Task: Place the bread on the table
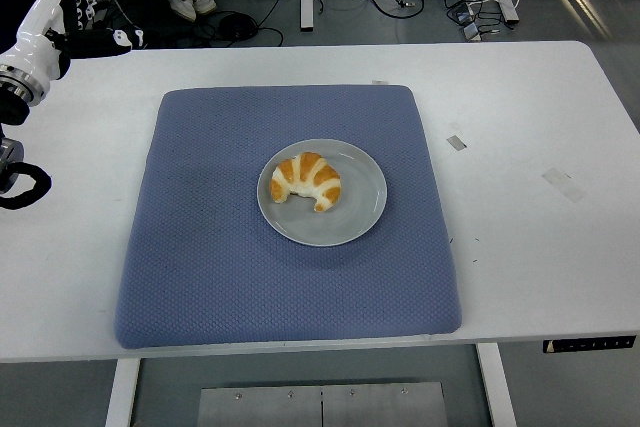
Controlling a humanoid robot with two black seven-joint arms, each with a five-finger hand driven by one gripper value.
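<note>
The bread [306,180], a croissant-shaped roll with brown and pale stripes, lies on a grey plate [360,217], slightly left of the plate's middle, its two ends curling toward the near side. It looks light, soft and a bit crumbly, so a hard squeeze would likely dent it; the thick middle of the arc seems the best place to pinch, fingers across its width, clear of the thin tips. The plate sits near the centre of a blue mat [200,247], which covers much of the white table [540,247]. Bare tabletop lies to either side of the mat. The left hand [85,12] is raised at the far left corner, well apart from the bread, fingers extended and holding nothing. The right hand is not visible.
</note>
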